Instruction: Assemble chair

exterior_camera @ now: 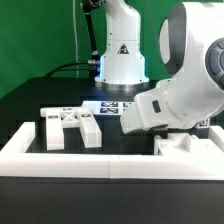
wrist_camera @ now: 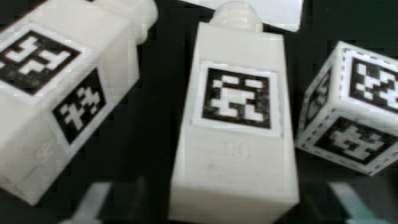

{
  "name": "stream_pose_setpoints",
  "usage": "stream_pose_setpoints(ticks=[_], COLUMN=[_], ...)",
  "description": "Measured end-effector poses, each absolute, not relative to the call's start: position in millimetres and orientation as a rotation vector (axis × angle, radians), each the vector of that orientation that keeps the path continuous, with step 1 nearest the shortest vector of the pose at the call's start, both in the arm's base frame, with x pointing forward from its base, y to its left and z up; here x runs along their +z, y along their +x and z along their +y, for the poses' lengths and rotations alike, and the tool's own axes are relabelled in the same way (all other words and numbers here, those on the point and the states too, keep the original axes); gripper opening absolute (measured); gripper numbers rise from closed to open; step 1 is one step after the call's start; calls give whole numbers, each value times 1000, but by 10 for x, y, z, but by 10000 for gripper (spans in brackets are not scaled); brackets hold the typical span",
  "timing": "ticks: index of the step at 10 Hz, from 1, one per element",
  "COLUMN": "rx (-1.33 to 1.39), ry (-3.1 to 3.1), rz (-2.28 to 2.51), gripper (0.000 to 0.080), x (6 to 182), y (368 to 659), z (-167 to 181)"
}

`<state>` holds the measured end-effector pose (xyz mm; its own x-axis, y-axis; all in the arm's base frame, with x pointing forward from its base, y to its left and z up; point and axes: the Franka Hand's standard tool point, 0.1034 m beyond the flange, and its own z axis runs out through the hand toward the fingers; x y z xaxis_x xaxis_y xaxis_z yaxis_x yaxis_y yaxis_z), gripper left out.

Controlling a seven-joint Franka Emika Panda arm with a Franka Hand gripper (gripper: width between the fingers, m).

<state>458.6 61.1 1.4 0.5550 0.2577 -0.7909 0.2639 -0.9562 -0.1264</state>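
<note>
Under the wrist, toward the exterior view's right of the table [exterior_camera: 25,110], three tagged chair parts [wrist_camera: 356,110] lie close together. The pincer [wrist_camera: 222,203] straddles the middle leg [wrist_camera: 240,120]; whether it pinches it yet, I cannot tell. A finger may nudge the neighbouring part [wrist_camera: 71,90], skewing the grip. The X-braced frame [exterior_camera: 70,125] lies farther left.

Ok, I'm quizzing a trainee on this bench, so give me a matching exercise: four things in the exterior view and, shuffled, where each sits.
Things:
1 cross-braced frame
2 long rail
3 marker board
4 robot base
Places:
a nearest the camera, across the front
b at the back, before the green curtain
c on the exterior view's left, just behind the rail
d flat in the middle, in front of the base
Pairs: 1-c, 2-a, 3-d, 4-b.
</note>
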Motion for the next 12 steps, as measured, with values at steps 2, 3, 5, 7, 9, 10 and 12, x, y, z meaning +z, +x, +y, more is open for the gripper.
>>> stream_pose_setpoints(ticks=[2,3,5,7,9,10,12], rx=[-1401,-1401,-1399,-1395,-1387,-1382,-1330], ry=[2765,2765,2767,2771,2785,2798,2848], rz=[465,465,465,462,455,448,432], gripper=[286,286,286,287,287,288,288], x=[13,13,18,89,212,332,478], y=[4589,4589,4599,4682,4805,4901,5062], z=[615,615,618,628,673,713,734])
